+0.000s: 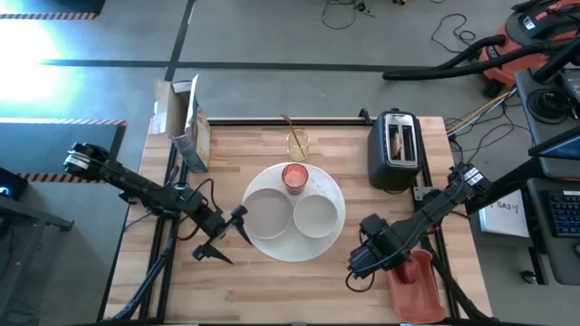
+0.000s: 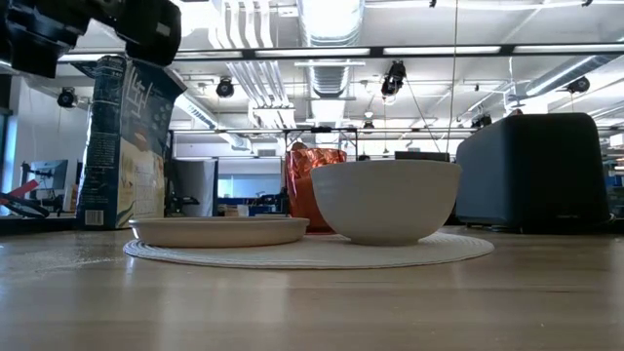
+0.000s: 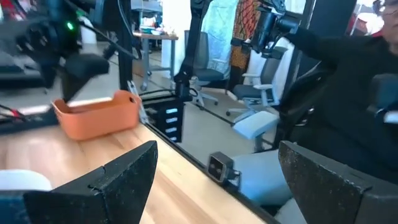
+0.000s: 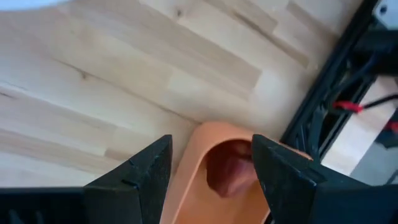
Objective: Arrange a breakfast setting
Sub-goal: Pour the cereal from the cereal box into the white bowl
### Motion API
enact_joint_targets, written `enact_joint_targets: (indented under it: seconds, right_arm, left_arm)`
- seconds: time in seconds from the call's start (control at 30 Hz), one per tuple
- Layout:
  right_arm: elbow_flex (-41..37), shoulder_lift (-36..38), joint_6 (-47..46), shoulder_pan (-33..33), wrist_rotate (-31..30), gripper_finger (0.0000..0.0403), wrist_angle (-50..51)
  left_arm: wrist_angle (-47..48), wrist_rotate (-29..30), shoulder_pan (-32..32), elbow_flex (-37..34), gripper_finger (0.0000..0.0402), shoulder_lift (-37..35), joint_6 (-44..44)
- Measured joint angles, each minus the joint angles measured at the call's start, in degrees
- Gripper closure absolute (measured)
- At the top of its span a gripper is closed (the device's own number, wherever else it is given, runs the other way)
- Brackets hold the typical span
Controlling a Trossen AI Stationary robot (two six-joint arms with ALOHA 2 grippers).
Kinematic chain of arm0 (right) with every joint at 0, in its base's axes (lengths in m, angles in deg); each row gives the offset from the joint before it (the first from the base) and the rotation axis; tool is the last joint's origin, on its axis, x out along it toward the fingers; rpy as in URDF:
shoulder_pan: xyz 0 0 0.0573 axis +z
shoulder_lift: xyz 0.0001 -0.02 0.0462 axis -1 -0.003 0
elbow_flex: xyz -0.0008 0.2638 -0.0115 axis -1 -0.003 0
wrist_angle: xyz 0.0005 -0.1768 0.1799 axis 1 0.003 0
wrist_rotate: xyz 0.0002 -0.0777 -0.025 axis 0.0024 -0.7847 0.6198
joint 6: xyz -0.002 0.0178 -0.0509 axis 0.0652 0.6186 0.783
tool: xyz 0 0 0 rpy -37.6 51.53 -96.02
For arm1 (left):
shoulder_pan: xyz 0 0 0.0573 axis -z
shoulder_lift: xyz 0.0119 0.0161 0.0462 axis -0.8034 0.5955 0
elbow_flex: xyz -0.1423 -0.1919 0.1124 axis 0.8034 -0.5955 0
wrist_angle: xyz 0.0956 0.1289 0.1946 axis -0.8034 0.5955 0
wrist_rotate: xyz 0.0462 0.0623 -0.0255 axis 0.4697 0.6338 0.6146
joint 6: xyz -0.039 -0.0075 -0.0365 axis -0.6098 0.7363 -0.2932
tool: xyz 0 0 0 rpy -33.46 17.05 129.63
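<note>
A large round white placemat (image 1: 294,252) lies mid-table and carries a small white dish (image 1: 269,215), a small white bowl (image 1: 315,215) and a small red cup (image 1: 294,177). Behind it stands a clear glass (image 1: 299,145) with a gold spoon (image 1: 290,127) in it. A brown toast slice (image 1: 400,140) sticks out of the toaster's slot. A small red fruit (image 4: 231,171) lies in an orange bin (image 1: 417,282). My right gripper (image 4: 211,155) hangs open above that bin's end, pointing down. My left gripper (image 1: 231,237) is open and level, just left of the placemat.
A black toaster (image 1: 396,149) stands at the back right, and an opened cereal box (image 1: 186,122) at the back left. Bare wood shows along the near edge (image 1: 290,294). Beyond the table's right edge are the frame and cables (image 4: 348,106).
</note>
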Motion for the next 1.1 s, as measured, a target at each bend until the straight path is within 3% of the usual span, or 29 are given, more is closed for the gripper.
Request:
enact_joint_targets:
  seconds: [0.23,0.67,0.8,0.9,0.97,1.1]
  right_arm:
    - [0.00,0.00,4.86,-0.02,-2.98,0.0192,0.03]
    - [0.04,0.00,10.13,0.00,0.84,0.0193,-2.68]
    - [0.04,0.10,13.09,-0.60,-8.48,0.0193,-2.29]
    - [-0.08,1.97,15.29,-0.94,-22.99,0.0193,-0.33]
    - [-0.99,4.96,14.86,-0.87,-32.22,0.0193,-0.35]
    - [-7.87,14.51,15.82,-0.87,-41.41,0.0193,-7.17]
  left_arm:
    - [0.21,-1.05,-0.22,0.00,0.0084,2.22,-5.06]
    - [0.05,-2.21,-3.30,-0.02,0.0084,2.73,-8.06]
    - [0.03,-2.21,-3.28,-0.02,0.0084,2.73,-7.97]
    - [-0.03,-2.21,-3.28,-0.02,0.0084,2.73,-7.89]
    - [-0.27,-2.21,-3.28,-0.02,0.0084,2.73,-7.85]
    - [-0.51,-2.21,-3.27,-0.04,0.0084,2.73,-7.80]
